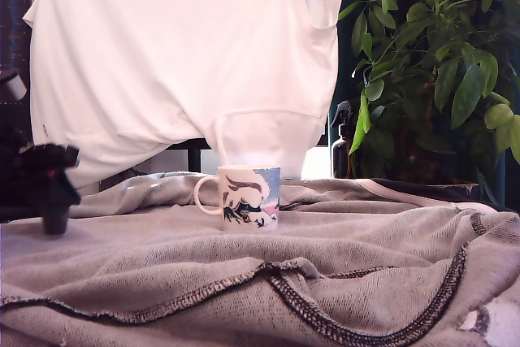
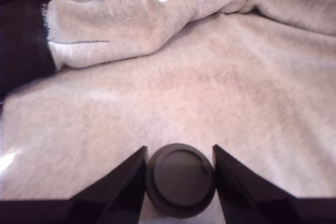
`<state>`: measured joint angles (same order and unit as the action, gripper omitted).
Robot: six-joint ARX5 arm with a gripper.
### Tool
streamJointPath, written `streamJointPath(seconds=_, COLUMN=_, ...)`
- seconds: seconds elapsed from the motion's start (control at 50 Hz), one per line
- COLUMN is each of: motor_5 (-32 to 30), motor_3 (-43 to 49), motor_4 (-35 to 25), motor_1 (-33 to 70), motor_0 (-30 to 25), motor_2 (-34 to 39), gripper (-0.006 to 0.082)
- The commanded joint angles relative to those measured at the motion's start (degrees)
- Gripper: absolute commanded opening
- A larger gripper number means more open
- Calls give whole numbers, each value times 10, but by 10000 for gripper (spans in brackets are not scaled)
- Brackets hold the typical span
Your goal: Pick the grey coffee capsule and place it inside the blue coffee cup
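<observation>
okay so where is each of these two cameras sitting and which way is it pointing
Exterior view: low, off the arm, facing across the grey blanket toward the blue coffee cup, white draped cloth and plant; the gripper shows at its left edge.
Wrist view: on the arm, looking down past the gripper, its fingers flanking the grey coffee capsule.
Shared: blanket, gripper, and capsule, whose lower part shows.

Grey knit blanket (image 1: 244, 282) covers the whole lower frame — rumpled, dark stitched hem running across it. White sheet (image 1: 187, 62) draped upper left and centre. Leafy green plant (image 1: 439, 54) upper right, dark spray bottle (image 1: 342, 145) just beside it.
</observation>
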<state>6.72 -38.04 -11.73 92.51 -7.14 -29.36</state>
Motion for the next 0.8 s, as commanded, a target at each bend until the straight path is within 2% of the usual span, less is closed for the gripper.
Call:
streamJointPath(seconds=0.0, motor_5=23, motor_3=-12, motor_4=-20, motor_1=-7, motor_0=-7, motor_2=-32, gripper=211)
streamJointPath(seconds=0.14, motor_5=68, motor_3=-12, motor_4=-76, motor_1=-7, motor_0=-26, motor_2=-78, gripper=211)
streamJointPath(seconds=0.26, motor_5=71, motor_3=-12, motor_4=-106, motor_1=-7, motor_0=-57, motor_2=-113, gripper=211)
streamJointPath(seconds=0.48, motor_5=68, motor_3=-12, motor_4=-109, motor_1=-7, motor_0=-130, motor_2=-151, gripper=211)
streamJointPath(seconds=0.78, motor_5=48, motor_3=-59, motor_4=-70, motor_1=7, motor_0=-198, motor_2=-158, gripper=211)
